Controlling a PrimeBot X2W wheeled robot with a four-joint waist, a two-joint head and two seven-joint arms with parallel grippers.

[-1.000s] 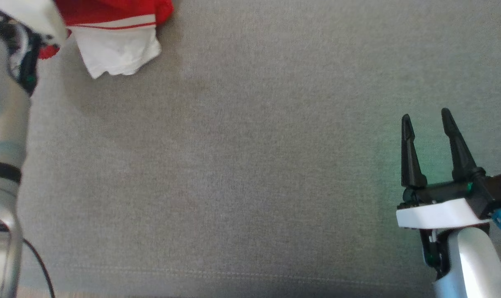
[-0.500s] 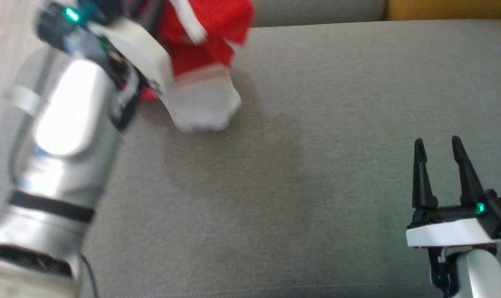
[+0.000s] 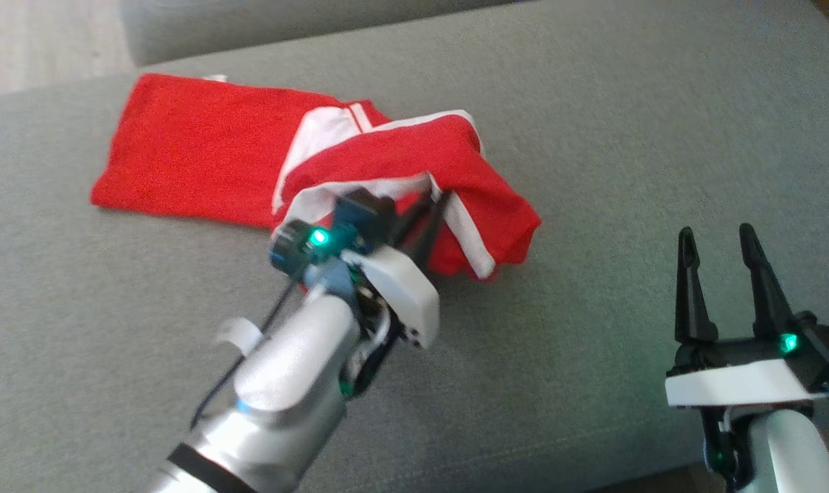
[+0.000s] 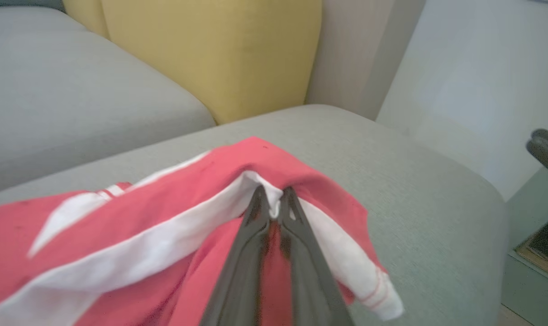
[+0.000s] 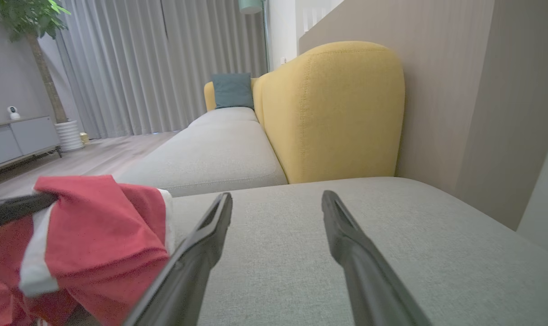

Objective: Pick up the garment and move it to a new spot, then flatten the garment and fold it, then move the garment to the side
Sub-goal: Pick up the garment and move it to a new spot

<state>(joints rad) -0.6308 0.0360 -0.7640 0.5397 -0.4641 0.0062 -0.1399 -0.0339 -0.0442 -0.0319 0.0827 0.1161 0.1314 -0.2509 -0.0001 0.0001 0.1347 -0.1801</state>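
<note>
The garment (image 3: 209, 154) is red with white bands and lies on the grey sofa cushion (image 3: 592, 137), flat at its left end and bunched up at its right. My left gripper (image 3: 433, 200) is shut on a white-trimmed edge of the bunched part and holds it raised. The left wrist view shows the garment (image 4: 120, 226) with its white hem pinched at the tips of my left gripper (image 4: 274, 195). My right gripper (image 3: 715, 236) hovers open at the lower right, nothing between its fingers. In the right wrist view the garment (image 5: 97, 235) hangs left of my right gripper (image 5: 277, 198).
A yellow sofa back (image 5: 332, 108) rises behind the cushion, with a second grey cushion (image 5: 210, 154) beyond. A pale wall (image 4: 473, 81) and the cushion's rounded edge (image 4: 491, 199) lie to the right. Wood floor (image 3: 44, 41) shows at the far left.
The head camera has swung, so the whole picture shifted. My left arm, still gripping the garment, now stands mid-picture, and much of the garment now lies spread on the cushion. The right gripper stays open.
</note>
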